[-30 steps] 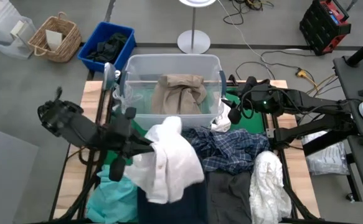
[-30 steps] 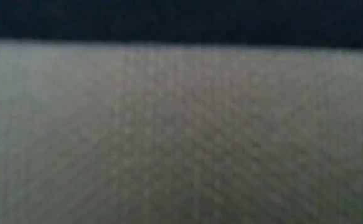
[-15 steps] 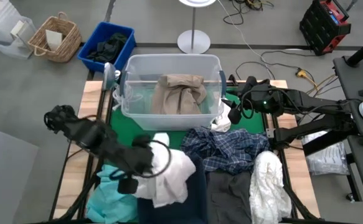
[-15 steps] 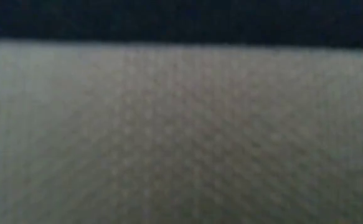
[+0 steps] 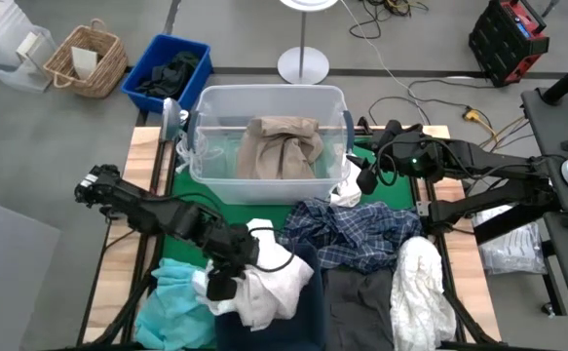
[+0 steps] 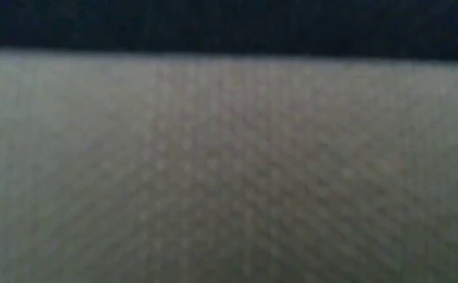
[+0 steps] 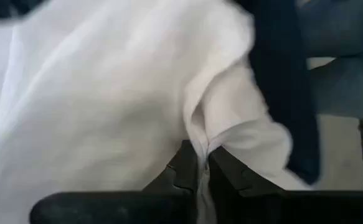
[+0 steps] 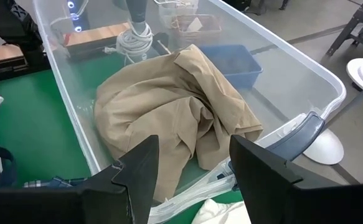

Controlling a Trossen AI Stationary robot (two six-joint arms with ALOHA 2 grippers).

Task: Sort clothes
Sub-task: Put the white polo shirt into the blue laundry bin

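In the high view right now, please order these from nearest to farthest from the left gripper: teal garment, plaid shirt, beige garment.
From the left gripper, shut on the white garment:
1. Teal garment, just beside it at the table's left front.
2. Plaid shirt, mid-table, toward the right.
3. Beige garment, inside the clear tub at the back.

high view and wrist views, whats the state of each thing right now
left gripper: shut on the white garment, above the navy bin
right gripper: open, empty, at the clear tub's corner
beige garment: crumpled inside the clear tub
plaid shirt: bunched on the table
second white garment: heaped at the table's right
dark grey garment: lying flat
teal garment: crumpled at the left
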